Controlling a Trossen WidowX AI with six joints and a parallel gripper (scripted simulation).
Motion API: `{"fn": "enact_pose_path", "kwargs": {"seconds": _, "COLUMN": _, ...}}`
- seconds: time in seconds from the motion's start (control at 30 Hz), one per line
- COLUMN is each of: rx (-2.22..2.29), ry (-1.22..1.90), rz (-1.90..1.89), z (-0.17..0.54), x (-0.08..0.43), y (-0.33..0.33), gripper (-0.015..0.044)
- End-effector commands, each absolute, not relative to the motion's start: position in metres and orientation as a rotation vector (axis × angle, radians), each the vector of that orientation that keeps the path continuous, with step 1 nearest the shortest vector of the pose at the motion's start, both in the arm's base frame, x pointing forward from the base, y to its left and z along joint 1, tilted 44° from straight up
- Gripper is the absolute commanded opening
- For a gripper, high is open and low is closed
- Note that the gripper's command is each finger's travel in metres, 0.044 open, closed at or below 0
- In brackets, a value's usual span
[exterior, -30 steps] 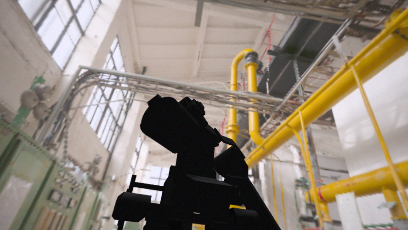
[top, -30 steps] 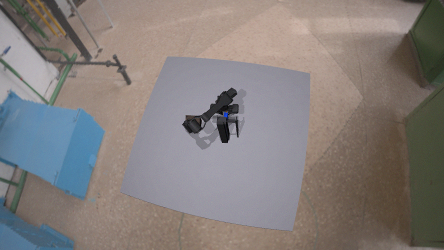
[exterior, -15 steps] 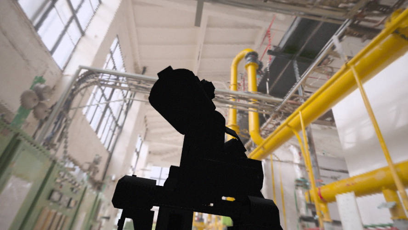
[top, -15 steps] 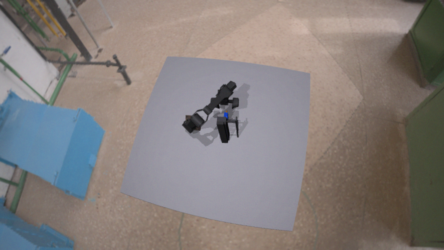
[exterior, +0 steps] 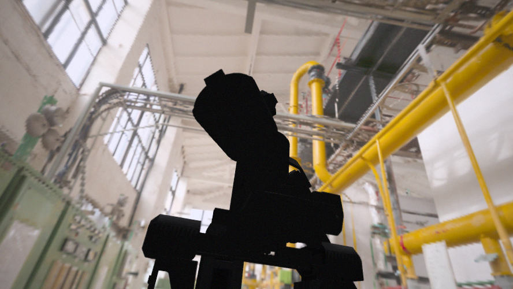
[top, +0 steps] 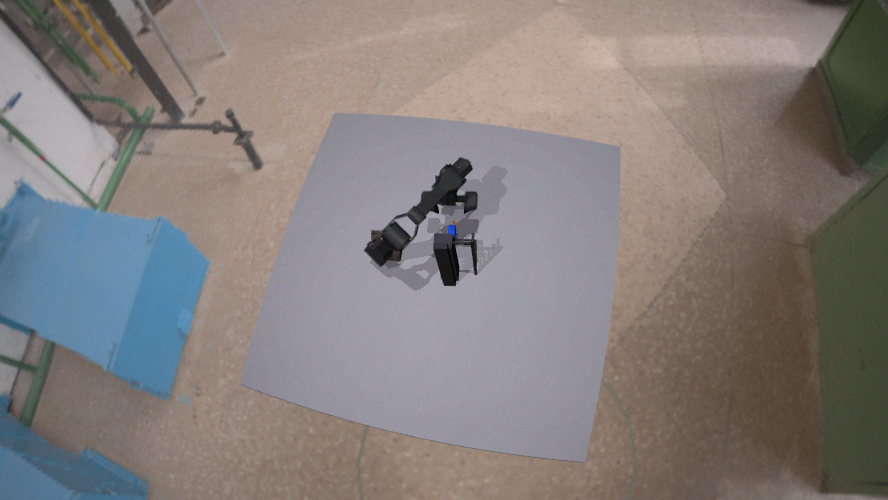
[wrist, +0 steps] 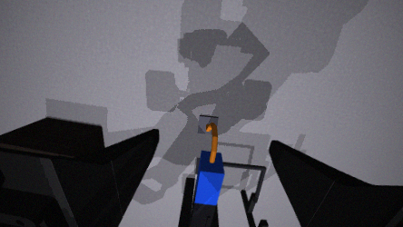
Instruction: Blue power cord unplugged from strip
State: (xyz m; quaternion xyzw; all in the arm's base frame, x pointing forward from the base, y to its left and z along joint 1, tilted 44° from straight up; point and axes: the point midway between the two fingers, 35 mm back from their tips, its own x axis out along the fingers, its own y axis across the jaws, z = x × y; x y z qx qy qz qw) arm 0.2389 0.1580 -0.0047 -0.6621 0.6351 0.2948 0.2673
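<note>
The blue plug [top: 451,230] [wrist: 210,187] is at the far end of the black power strip [top: 445,262], which stands as a tall dark block. An orange cord end [top: 453,222] [wrist: 214,143] curls out of the plug. Whether the plug is seated or slightly apart from the strip cannot be told. My gripper [top: 450,208] [wrist: 214,140] is wide open and empty, with one finger on each side of the plug's line and clear space between fingers and plug. In the exterior view only the dark arm and gripper body show; plug and strip are hidden.
A thin black frame [top: 475,254] [wrist: 260,188] stands close beside the strip. The arm's base [top: 395,255] is left of the strip, with the arm reaching over from it. All stand on a grey mat [top: 372,347].
</note>
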Motion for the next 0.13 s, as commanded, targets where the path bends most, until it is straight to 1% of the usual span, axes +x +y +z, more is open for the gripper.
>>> {"fn": "enact_pose_path", "kwargs": {"seconds": 0.0, "rx": -1.779, "ry": 1.713, "rz": 0.795, "z": -0.0046, "x": 0.2393, "y": 0.1594, "gripper": 0.044}}
{"fn": "enact_pose_path", "kwargs": {"seconds": 0.1, "rx": -1.779, "ry": 1.713, "rz": 0.795, "z": -0.0046, "x": 0.2393, "y": 0.1594, "gripper": 0.044}}
